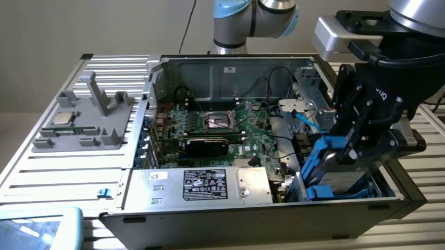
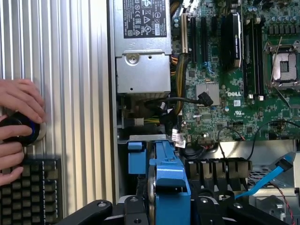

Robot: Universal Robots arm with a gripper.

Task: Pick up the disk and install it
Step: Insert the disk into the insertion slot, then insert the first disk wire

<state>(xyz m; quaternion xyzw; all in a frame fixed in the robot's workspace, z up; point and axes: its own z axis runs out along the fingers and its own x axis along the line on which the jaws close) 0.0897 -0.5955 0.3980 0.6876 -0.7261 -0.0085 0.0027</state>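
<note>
The disk (image 1: pixel 325 159) (image 2: pixel 166 176), framed by its bright blue carrier, stands tilted on edge at the drive bay in the near corner of the open computer case (image 1: pixel 230 219), on the exterior view's right. Its lower end reaches into the bay. The jaws are clenched on it from above. Just beside the bay, toward the exterior view's left, lies the silver power supply (image 1: pixel 208 185), with the motherboard (image 1: pixel 215 125) behind it. A blue data cable (image 1: pixel 306 121) runs near the bay. On the slatted counter (image 1: pixel 41 172) outside the case, a person's hand (image 2: pixel 18 101) rests on a round black knob (image 2: pixel 21 129) beside a keyboard (image 2: pixel 28 187).
</note>
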